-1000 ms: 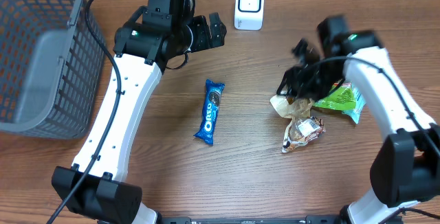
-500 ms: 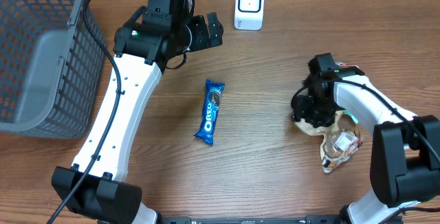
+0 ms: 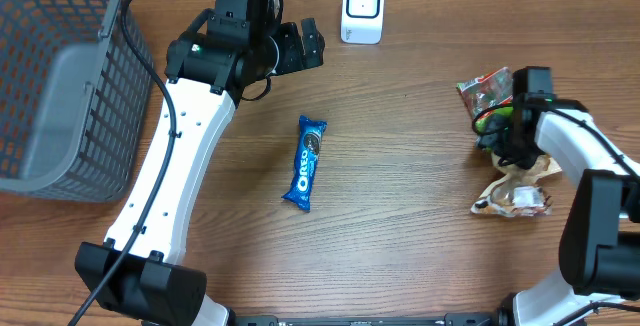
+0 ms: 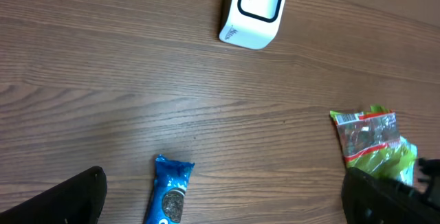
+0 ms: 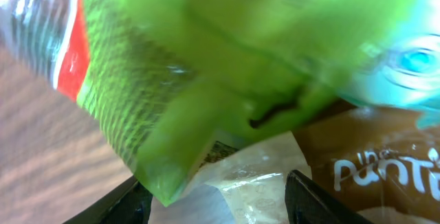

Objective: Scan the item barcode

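Note:
A blue Oreo pack [image 3: 306,162] lies flat mid-table, also low in the left wrist view as the Oreo pack [image 4: 168,198]. The white scanner [image 3: 362,9] stands at the back edge. My left gripper [image 3: 300,46] hovers open and empty beside the scanner [image 4: 253,7], above the pack. At the right, my right gripper [image 3: 508,144] is down among a green snack bag [image 3: 488,94] and a brown-and-clear packet [image 3: 515,194]. In the right wrist view the green bag [image 5: 206,66] fills the top, and the clear packet [image 5: 254,176] lies between the spread fingers of the open right gripper [image 5: 220,200].
A grey mesh basket [image 3: 60,76] stands at the far left. The left arm's white links [image 3: 165,186] cross the left half of the table. The green snack bag [image 4: 375,141] shows at the right of the left wrist view.
My right arm has swung from the middle right further right, and the brown packet has shifted right with it. Its jaws have widened. The left arm is unmoved.

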Tool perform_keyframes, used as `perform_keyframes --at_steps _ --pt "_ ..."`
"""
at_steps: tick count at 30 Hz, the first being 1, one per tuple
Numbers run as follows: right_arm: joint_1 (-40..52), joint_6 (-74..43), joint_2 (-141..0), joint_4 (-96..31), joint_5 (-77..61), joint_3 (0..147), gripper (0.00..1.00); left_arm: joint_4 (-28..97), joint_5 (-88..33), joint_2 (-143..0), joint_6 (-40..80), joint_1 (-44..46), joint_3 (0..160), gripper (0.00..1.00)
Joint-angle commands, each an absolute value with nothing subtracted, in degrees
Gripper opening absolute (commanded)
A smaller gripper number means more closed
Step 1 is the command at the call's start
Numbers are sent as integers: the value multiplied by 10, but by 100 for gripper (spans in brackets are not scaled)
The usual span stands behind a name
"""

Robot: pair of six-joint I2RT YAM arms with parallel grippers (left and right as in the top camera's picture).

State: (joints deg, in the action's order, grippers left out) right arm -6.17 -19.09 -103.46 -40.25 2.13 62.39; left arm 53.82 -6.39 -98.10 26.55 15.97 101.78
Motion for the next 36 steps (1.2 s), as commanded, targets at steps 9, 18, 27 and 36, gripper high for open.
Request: perform_keyframes --at_steps 9,18,27,36 --pt "-140 -175 -1029 -381 -30 652 63 537 -51 -984 252 158 1021 100" --pt "-98 -119 -1026 -555 -238 814 61 536 7 -984 237 158 1021 100" --pt "67 -157 -1021 -565 -307 827 62 561 50 -984 227 151 1021 100" --pt "228 -297 -1023 -467 -204 791 62 567 75 -988 240 92 1021 100"
